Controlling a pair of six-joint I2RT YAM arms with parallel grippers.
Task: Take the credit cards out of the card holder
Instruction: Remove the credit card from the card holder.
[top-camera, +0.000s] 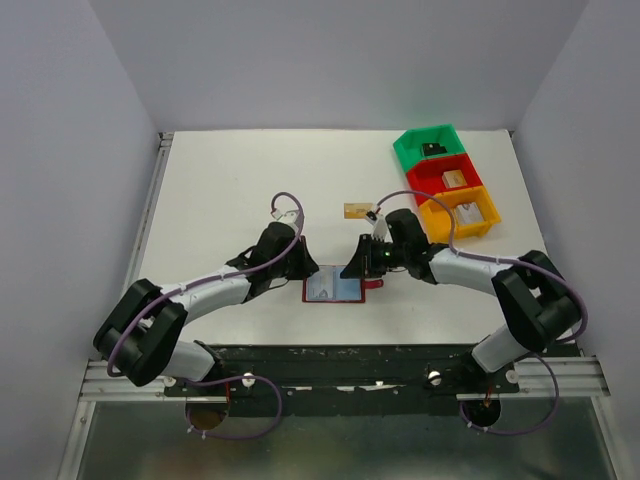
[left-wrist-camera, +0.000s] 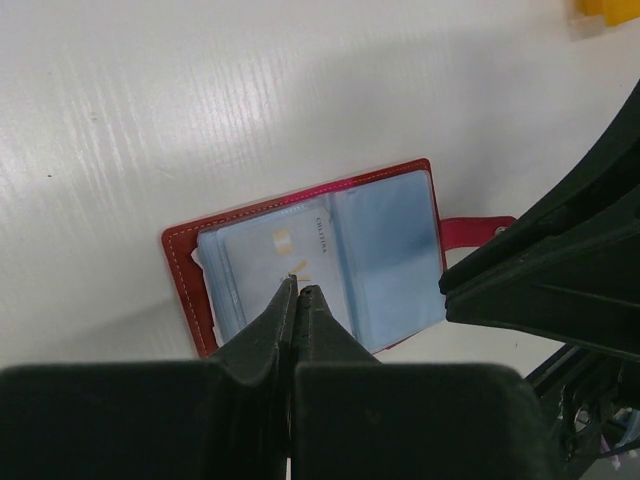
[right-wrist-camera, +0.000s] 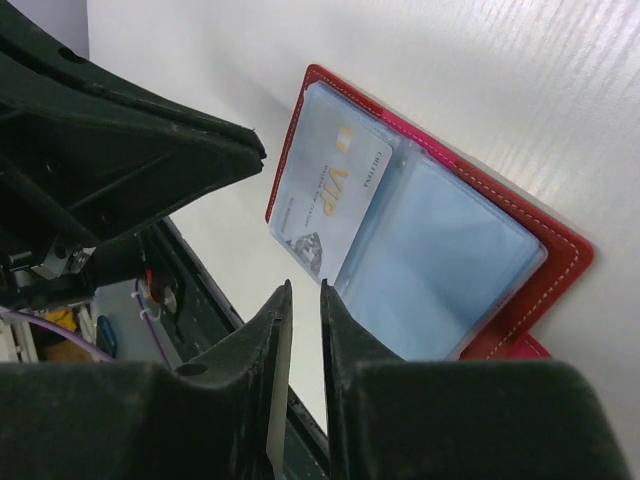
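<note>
I am holding my left gripper (left-wrist-camera: 297, 287) clenched over the card (left-wrist-camera: 318, 240) in the open wallet (left-wrist-camera: 185, 262); my right gripper (right-wrist-camera: 303, 290) is hovering at the wallet's edge, slightly parted, empty.

The card holder (top-camera: 335, 289) lies open and flat, directly under the closed tips of the left gripper (left-wrist-camera: 299, 287) and just ahead of the right gripper (right-wrist-camera: 304, 290). It has a dark red border and light blue clear sleeves. A silver-grey card (right-wrist-camera: 330, 195) marked "VIP" sits in one sleeve. A gold-tan card (top-camera: 355, 210), probably lying flat, is well beyond both grippers.
</note>
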